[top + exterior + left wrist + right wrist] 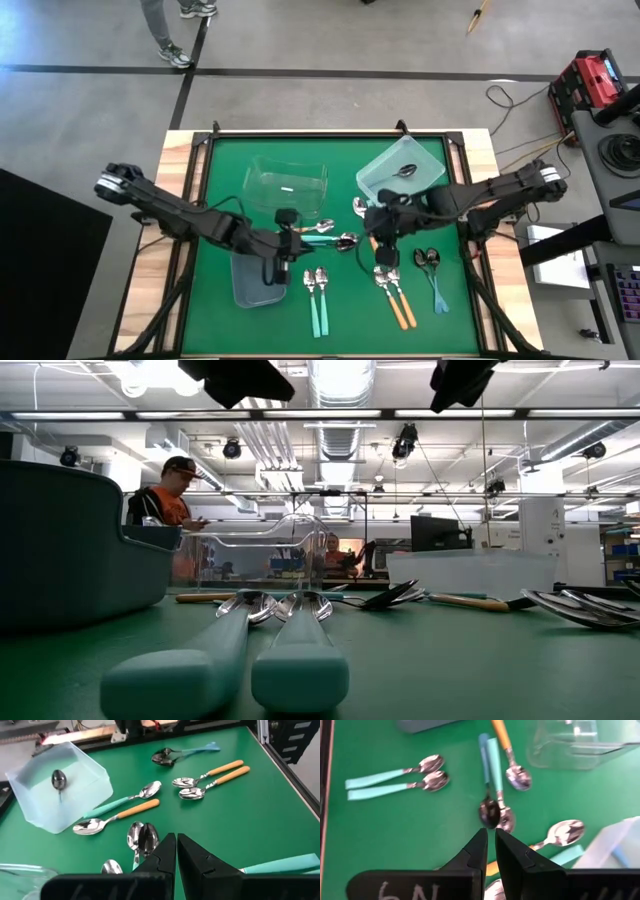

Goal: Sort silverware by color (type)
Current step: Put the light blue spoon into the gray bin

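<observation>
- Green mat filling the middle of the high view, with both arms reaching in from the 2 sides.
- Left gripper just left of centre in the high view, fingers pressed together and holding nothing, over spoons lying on the mat.
- Right gripper just right of centre, fingers nearly touching, a thin gap between them, nothing pinched; blue-handled spoon and teal-handled spoon on the mat beyond the tips.
- 2 teal spoons side by side at lower centre, bowls pointing up the frame.
- 2 orange spoons just right of those, handles slanting toward the lower right.
- 2 blue spoons farther right, bowls uppermost.
- Several more spoons between the 2 grippers at centre, partly hidden by the fingers.
- Pale blue bin at upper right of the mat, 1 spoon inside.
- Clear bin at upper centre left.
- Grey bin at lower left, just below the left arm.
- Person in an orange top at far left of the low view, beyond the table.
</observation>
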You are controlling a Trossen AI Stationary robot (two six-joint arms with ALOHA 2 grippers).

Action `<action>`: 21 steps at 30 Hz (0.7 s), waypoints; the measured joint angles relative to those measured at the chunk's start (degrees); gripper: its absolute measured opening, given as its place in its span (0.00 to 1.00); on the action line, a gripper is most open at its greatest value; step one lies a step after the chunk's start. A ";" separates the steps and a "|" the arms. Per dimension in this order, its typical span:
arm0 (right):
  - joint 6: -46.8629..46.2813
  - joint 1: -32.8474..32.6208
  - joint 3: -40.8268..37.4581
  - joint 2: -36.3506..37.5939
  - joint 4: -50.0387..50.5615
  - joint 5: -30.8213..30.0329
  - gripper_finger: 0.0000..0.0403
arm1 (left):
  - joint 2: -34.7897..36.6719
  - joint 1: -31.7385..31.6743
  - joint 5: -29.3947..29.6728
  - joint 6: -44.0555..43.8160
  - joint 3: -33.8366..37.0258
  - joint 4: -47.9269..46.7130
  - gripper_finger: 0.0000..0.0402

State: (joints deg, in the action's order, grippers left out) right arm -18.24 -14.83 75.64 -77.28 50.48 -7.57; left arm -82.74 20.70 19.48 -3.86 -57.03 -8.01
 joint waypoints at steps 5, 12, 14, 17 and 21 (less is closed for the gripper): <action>-1.38 -3.99 -0.06 -2.01 0.16 -0.02 0.07 | -4.88 0.53 -3.06 -5.31 -5.89 -7.81 0.00; -1.38 -10.06 -1.12 -4.03 -0.22 -5.90 0.07 | -12.00 2.22 -4.50 -7.58 -10.36 -11.50 0.00; -1.66 -11.86 -1.56 -4.56 -0.27 -8.68 0.07 | -13.84 2.39 -4.54 -8.73 -11.04 -11.53 0.00; -2.13 -13.95 -1.98 -5.32 -0.77 -10.29 0.07 | -16.28 2.39 -5.31 -10.93 -12.30 -11.35 0.00; -2.82 -16.20 -3.33 -5.81 -5.21 -10.51 0.07 | -19.37 2.70 -7.39 -12.34 -13.86 -11.48 0.00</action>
State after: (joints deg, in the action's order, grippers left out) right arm -21.06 -31.03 72.30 -83.08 45.26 -18.09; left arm -102.11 23.41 12.09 -16.20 -70.90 -19.49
